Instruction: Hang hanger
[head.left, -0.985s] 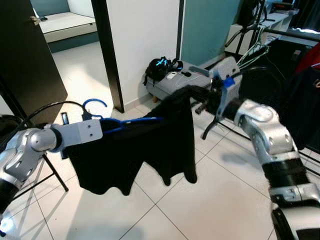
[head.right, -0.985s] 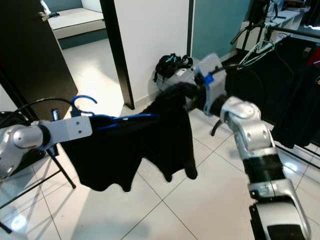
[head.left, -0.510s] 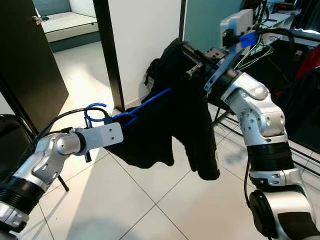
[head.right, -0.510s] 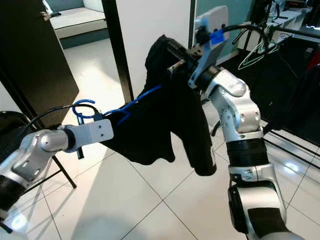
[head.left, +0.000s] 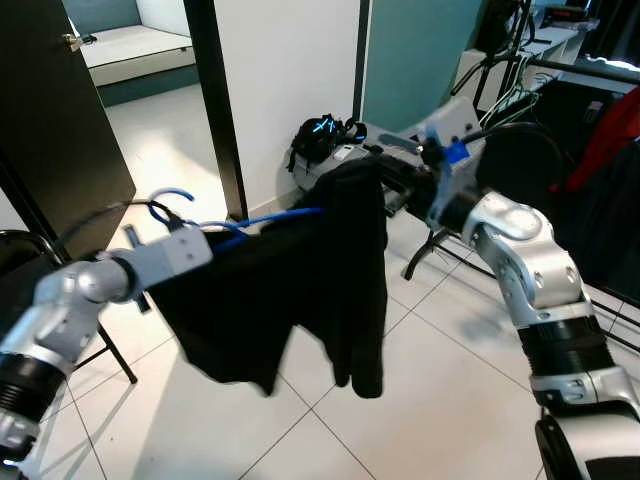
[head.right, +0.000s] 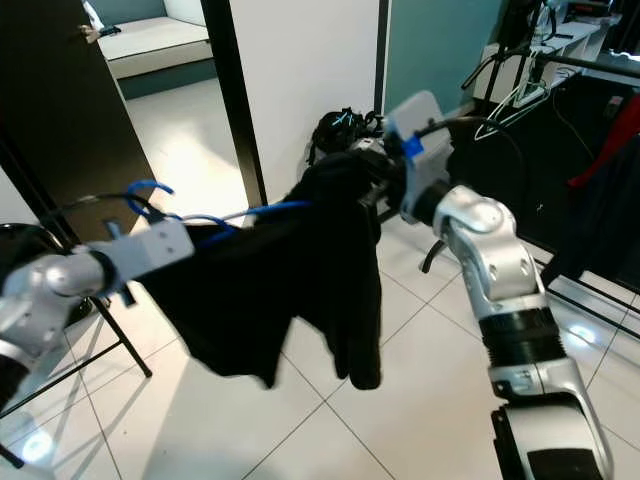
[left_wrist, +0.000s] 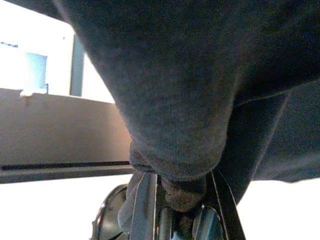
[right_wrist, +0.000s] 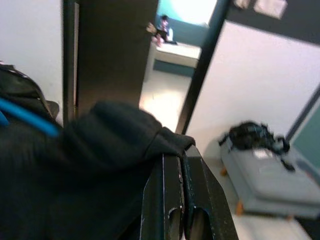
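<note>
A black garment (head.left: 300, 290) hangs over a blue hanger (head.left: 283, 216), which lies nearly level at chest height between my two arms. The hanger's hook (head.left: 166, 198) sticks out past my left gripper (head.left: 213, 243). That gripper is shut on a bunched fold of the cloth (left_wrist: 182, 192) by the hanger's neck. My right gripper (head.left: 384, 186) holds the opposite shoulder of the garment, its fingers (right_wrist: 172, 200) pressed together on the black cloth (right_wrist: 115, 135). The far end of the hanger is hidden under the fabric.
A clothes rack with dark and red clothes (head.left: 610, 140) and pale cables (head.left: 508, 100) stands at the right. A grey bench (head.left: 350, 165) with a black bag (head.left: 322, 133) sits behind the garment. A folding chair (head.left: 25, 265) and a dark door (head.left: 60, 110) are at the left.
My right gripper has come down from its raised position with the garment's shoulder, so the hanger lies level again. The left gripper shifted slightly left with its end.
</note>
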